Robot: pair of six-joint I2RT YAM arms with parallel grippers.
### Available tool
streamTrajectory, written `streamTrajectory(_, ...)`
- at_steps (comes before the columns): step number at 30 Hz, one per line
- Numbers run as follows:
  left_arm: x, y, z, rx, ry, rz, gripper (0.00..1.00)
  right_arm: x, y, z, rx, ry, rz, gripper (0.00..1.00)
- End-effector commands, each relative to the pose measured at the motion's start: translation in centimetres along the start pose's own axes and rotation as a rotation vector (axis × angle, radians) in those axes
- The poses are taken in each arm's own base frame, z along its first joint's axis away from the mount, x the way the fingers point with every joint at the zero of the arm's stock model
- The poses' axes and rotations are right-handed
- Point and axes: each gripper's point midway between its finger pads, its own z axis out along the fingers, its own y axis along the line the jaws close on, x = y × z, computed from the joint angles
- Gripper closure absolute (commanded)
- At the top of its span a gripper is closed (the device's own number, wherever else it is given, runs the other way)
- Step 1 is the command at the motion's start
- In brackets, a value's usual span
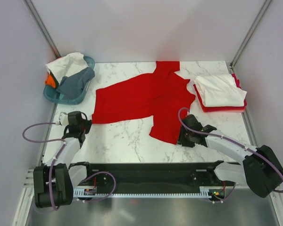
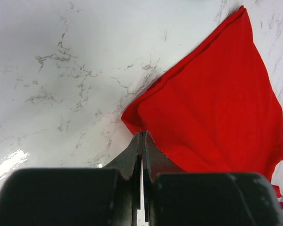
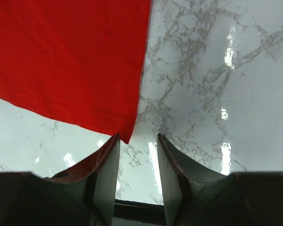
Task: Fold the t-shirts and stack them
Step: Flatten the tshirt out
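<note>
Marble table (image 1: 127, 141) bears a basket (image 1: 53, 96) of loose shirts (image 1: 66, 66) far left. Left fingers (image 2: 134, 157) are pressed together at the corner of the red shirt (image 1: 141, 96), spread mid-table. Right fingers (image 3: 106, 169) stand apart at its near sleeve end. Folded shirts (image 1: 220, 89) sit stacked right.

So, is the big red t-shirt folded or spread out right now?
Spread out. The red t-shirt lies open across the table, both sleeves sticking out, no fold made.
</note>
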Motion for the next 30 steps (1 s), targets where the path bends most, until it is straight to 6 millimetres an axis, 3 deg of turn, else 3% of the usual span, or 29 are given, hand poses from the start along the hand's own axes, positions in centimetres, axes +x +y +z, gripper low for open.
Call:
streamTrajectory(1,-0.9,-0.2,-0.7,0.01,-0.031,0.015,0.98,-1.0,1.4,0.3,-0.034,-0.028,0.019,0.54)
streamTrajectory(10,-0.5,0.0,-1.5,0.025,-0.02,0.011,0.98,-1.5,2.3,0.1,-0.073,-0.056,0.045,0.54)
streamTrajectory(14,-0.2,0.3,-1.6,0.027,-0.011,0.004,0.98,-0.7,1.8,1.0,-0.044,-0.011,0.03,0.55)
streamTrajectory(17,0.2,0.3,-1.7,0.029,0.008,0.01,0.98,0.1,1.1,1.5,-0.029,0.005,0.029,0.64)
streamTrajectory(21,1.1,0.8,-1.8,0.033,0.045,0.022,0.98,-0.5,0.0,0.8,0.007,-0.047,0.027,0.94)
streamTrajectory(22,1.2,1.1,-1.8,0.026,0.046,0.021,0.98,-0.4,-0.5,0.4,0.029,-0.048,0.022,0.97)
streamTrajectory(27,2.1,2.6,-1.9,-0.007,0.067,0.019,0.98,-1.8,-1.7,-1.7,0.072,-0.14,0.026,1.0)
streamTrajectory(30,2.2,2.8,-2.2,-0.009,0.064,0.023,0.83,-2.0,-2.4,-2.7,0.09,-0.167,0.021,1.0)
